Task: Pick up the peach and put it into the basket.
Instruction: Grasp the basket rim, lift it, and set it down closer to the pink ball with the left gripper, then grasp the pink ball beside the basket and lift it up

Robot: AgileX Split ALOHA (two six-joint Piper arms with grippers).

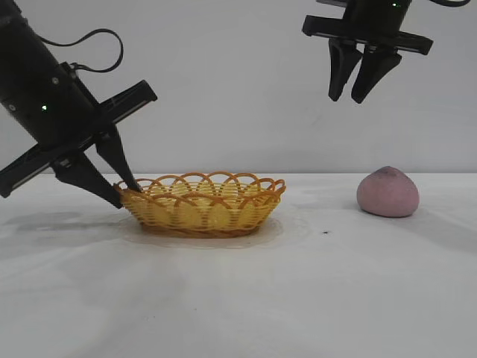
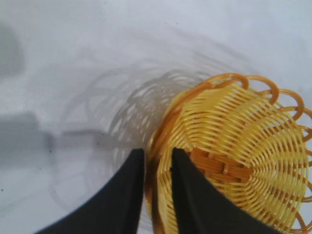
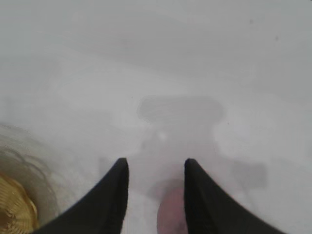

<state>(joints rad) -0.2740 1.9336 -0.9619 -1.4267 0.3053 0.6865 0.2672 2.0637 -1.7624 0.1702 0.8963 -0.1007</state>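
Note:
The yellow wicker basket [image 1: 203,206] with an orange-brown looped rim sits on the white table, left of centre. My left gripper [image 1: 128,195] is at its left end, shut on the rim, one finger inside the basket and one outside; the left wrist view shows the gripper [image 2: 158,152] straddling the basket wall [image 2: 234,146]. The mauve-pink peach [image 1: 387,192] rests on the table at the right. My right gripper [image 1: 346,99] hangs high above it, slightly to its left, open and empty. In the right wrist view the peach [image 3: 170,217] shows between the spread fingers of the gripper [image 3: 156,162].
The white tabletop [image 1: 238,298] runs to a plain white wall behind. A small dark speck [image 1: 325,233] lies between basket and peach. The basket's edge [image 3: 14,209] shows at the border of the right wrist view.

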